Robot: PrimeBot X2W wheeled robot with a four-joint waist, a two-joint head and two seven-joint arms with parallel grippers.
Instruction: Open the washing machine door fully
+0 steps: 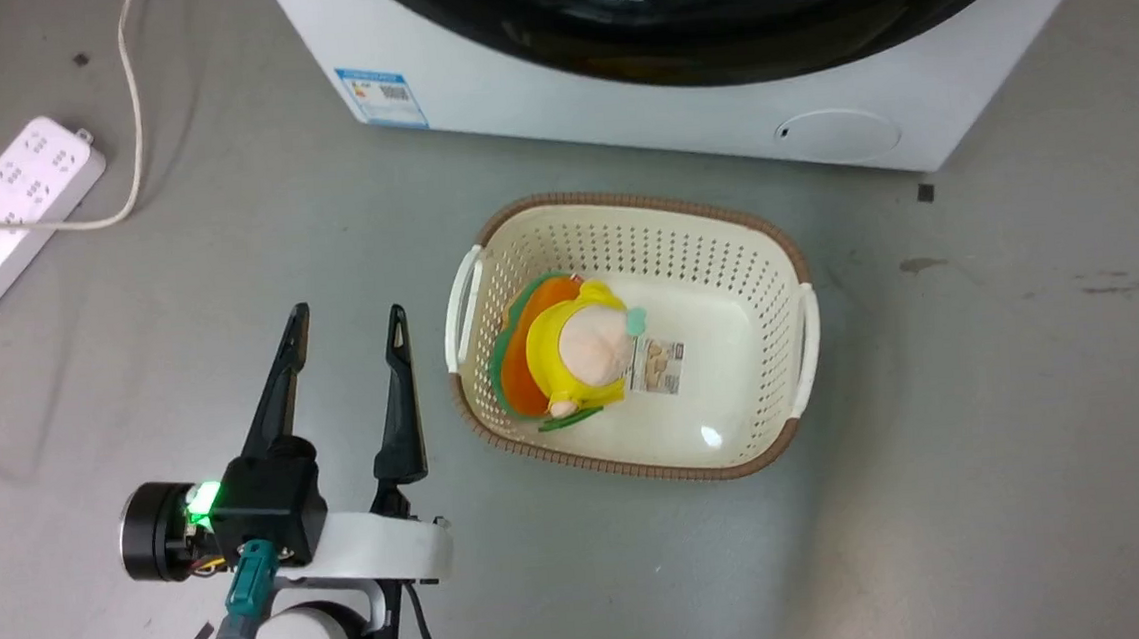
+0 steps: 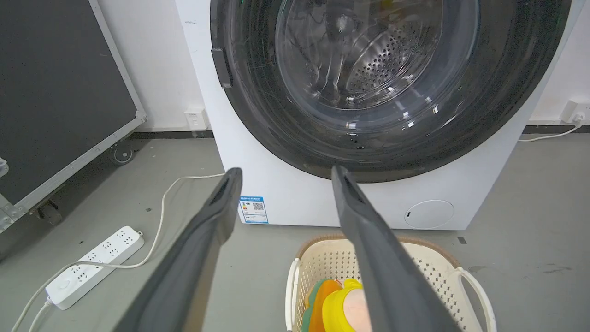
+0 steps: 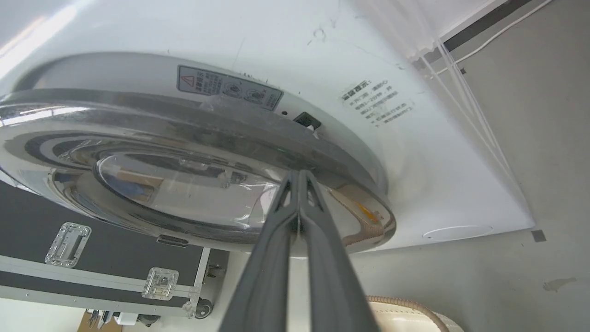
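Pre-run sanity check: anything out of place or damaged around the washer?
Nothing damaged or askew. Only oddities: a power strip lies loose on the floor left of the washing machine, and a small dark stain marks the floor right of the basket.

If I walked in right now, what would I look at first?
Probably the big shiny black washing machine door, at the top of the left wrist view. Next comes the cream basket on the floor in front of the white washing machine, with a yellow plush toy inside. The left gripper hangs open just left of the basket.
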